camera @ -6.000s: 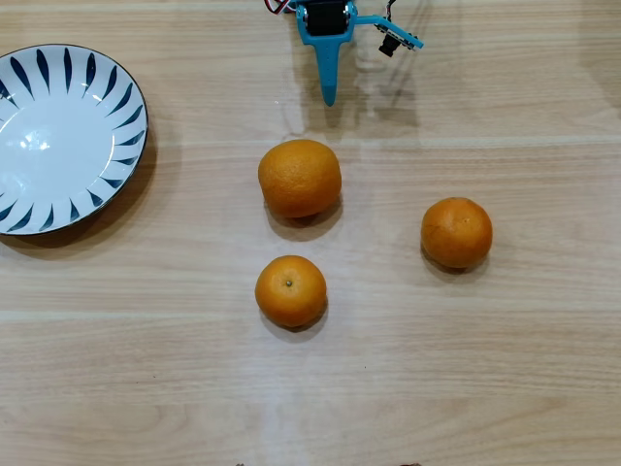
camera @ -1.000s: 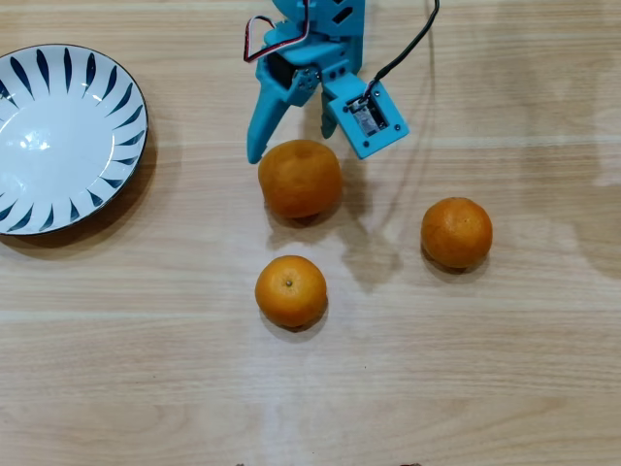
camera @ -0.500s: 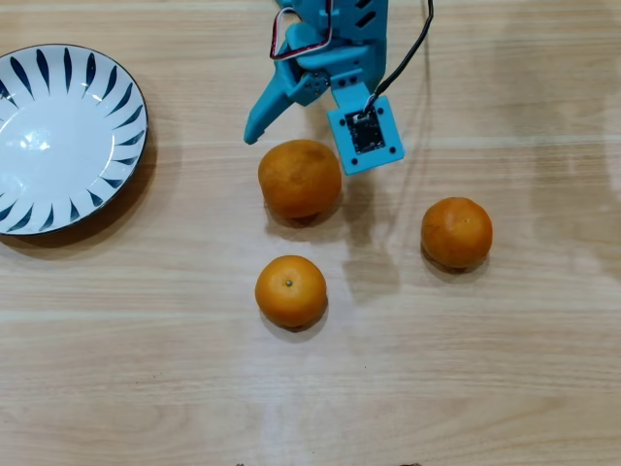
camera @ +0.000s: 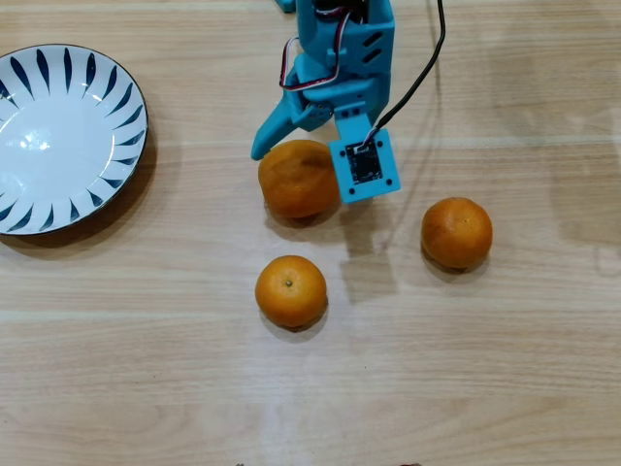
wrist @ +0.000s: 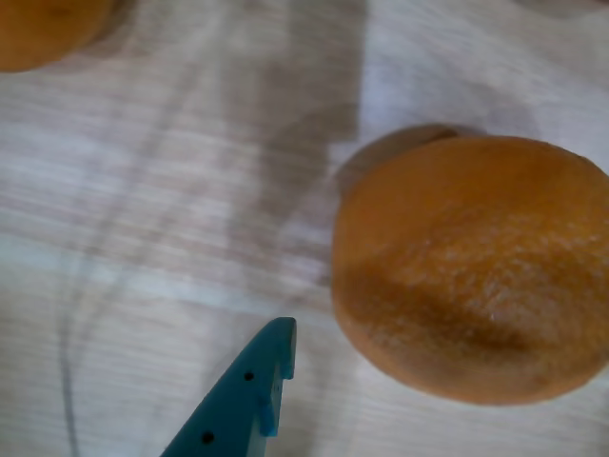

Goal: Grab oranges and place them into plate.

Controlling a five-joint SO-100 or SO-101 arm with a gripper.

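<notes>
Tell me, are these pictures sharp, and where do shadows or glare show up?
Overhead view: sharp and evenly lit, with bright glare on the plate and soft shadows beside each orange and under the arm. Wrist view: soft and blurry, close on the largest orange, with a grey shadow band across the table.

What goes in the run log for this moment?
phase: reaching | claw: open, straddling largest dimpled orange | round white blue-leaf plate: empty | oranges on wooden table: three
</notes>
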